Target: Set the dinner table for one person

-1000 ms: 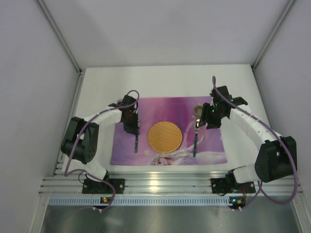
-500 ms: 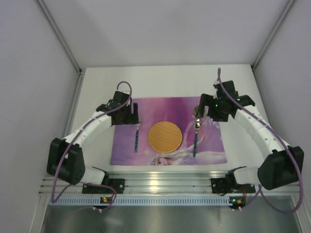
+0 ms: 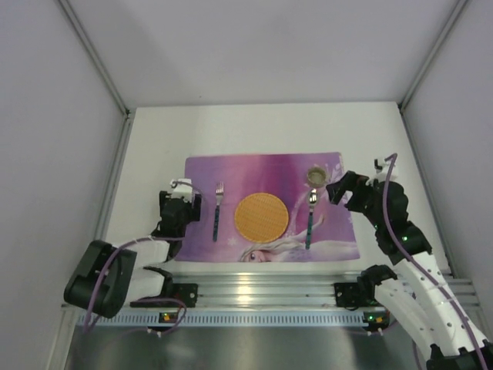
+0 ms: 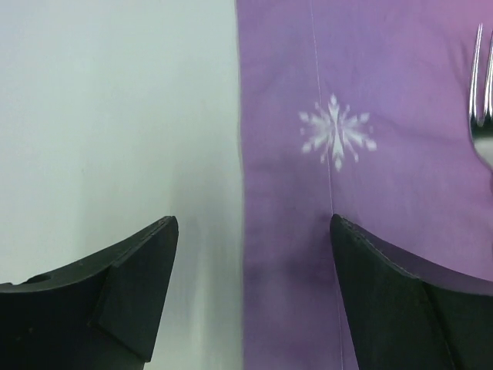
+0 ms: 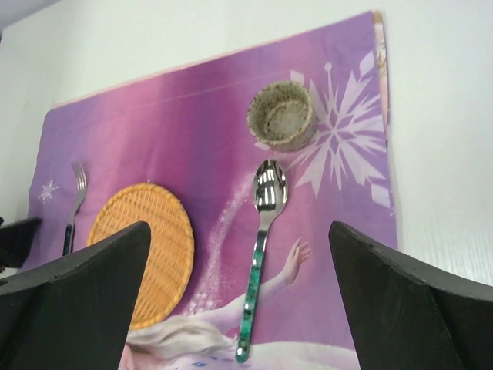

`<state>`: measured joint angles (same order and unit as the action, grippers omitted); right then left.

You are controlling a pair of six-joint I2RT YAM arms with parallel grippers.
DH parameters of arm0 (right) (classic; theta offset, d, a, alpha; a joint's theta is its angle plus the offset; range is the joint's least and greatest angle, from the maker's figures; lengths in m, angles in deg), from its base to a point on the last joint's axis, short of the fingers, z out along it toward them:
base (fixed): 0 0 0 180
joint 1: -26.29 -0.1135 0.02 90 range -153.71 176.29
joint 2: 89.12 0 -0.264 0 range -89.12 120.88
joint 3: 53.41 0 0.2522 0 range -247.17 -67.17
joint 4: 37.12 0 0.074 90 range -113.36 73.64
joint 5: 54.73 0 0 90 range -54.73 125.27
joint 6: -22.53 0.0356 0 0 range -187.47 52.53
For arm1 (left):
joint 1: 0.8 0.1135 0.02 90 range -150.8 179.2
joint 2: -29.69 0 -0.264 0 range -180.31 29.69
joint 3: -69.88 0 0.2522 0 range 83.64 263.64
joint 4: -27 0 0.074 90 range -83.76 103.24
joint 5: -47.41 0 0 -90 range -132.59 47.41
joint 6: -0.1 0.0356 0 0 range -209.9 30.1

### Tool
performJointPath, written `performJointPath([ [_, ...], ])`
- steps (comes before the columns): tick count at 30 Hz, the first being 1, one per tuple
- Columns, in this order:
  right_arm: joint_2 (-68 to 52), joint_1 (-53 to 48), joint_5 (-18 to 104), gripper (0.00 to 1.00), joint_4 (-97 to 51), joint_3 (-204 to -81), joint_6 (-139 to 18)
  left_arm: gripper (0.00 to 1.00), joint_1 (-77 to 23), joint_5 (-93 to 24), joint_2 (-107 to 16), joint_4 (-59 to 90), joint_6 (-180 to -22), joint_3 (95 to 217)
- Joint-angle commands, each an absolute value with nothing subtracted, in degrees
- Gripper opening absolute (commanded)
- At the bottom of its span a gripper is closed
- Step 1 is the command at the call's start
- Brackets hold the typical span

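On the white dinner table (image 3: 262, 127) lies a purple placemat (image 3: 262, 166). A round woven orange plate (image 3: 261, 216) sits at the mat's middle. A fork (image 3: 218, 212) lies left of it and a green-handled spoon (image 3: 310, 220) right of it. A small speckled cup (image 3: 316, 176) stands above the spoon. My left gripper (image 3: 183, 206) hangs open and empty over the mat's left edge (image 4: 243, 154), with the fork's tines (image 4: 481, 92) to its right. My right gripper (image 3: 339, 191) is open and empty, raised near the mat's right side, looking down on the spoon (image 5: 269, 189), cup (image 5: 281, 116) and plate (image 5: 146, 247).
White walls with metal posts close in the table on the left, right and back. An aluminium rail (image 3: 254, 291) carrying both arm bases runs along the near edge. Bare white tabletop (image 4: 115, 116) lies left of the placemat and beyond it.
Both grippers have opened and moved outward to the sides, away from the fork and spoon. The fork and spoon now lie free on the placemat.
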<state>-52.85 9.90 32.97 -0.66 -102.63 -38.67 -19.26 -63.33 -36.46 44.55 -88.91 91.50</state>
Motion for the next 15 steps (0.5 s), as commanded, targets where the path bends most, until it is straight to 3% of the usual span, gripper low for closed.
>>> performJointPath([
  [1,-56.3,9.5,30.5,1.0,-10.8,-101.5,-43.7,0.84,-16.9,-62.6,-43.2,68.1,-83.8,95.3],
  [3,-56.7,9.4,31.1,1.0,-10.7,-101.6,-47.4,0.84,-14.9,-62.4,-49.4,64.7,-85.1,101.1],
  [5,-56.6,9.5,33.0,1.0,-10.6,-102.2,-50.6,0.72,-7.4,-52.6,-54.7,56.8,-91.5,108.6],
  [7,-56.1,9.4,34.5,1.0,-10.0,-102.7,-51.8,0.53,0.4,-43.7,-60.6,53.6,-94.9,113.2],
  [9,-55.9,9.5,35.0,1.0,-9.6,-103.1,-52.9,0.54,3.3,-36.8,-63.6,56.6,-94.9,114.7],
  [11,-56.2,9.4,35.0,1.0,-9.5,-102.9,-53.5,0.53,3.4,-36.1,-61.8,54.1,-95.0,114.6],
  [15,-57.4,9.5,36.9,1.0,-10.0,-101.8,-54.3,0.6,3.1,-36.2,-58.6,66.6,-94.4,105.9],
])
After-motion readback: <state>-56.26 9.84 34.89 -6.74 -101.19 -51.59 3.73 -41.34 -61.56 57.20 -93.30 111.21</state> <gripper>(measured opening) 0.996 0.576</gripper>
